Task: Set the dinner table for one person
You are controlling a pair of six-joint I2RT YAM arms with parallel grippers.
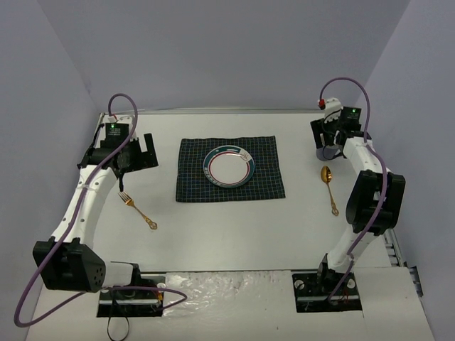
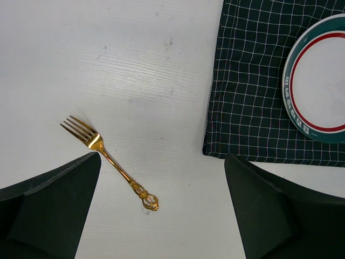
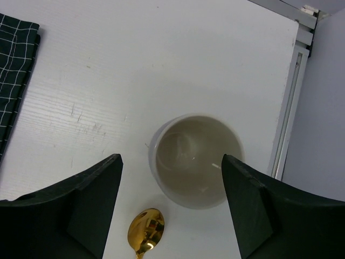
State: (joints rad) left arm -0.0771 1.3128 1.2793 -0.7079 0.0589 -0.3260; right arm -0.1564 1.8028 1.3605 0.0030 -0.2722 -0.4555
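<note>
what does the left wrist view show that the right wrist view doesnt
Only the left wrist view shows the gold fork lying on the bare table, and the green-rimmed plate sitting on the checked cloth. Only the right wrist view shows the white cup, the bowl of a gold spoon close beside it, and the table's metal edging. Both show the white table and part of the checked cloth.

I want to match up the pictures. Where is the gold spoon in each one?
Top external: gold spoon right of the checked cloth, on the bare tabletop.
Left wrist: not in it.
Right wrist: its bowl at the bottom edge, just below the white cup.
Shared landmark: the checked cloth, in all three views.
</note>
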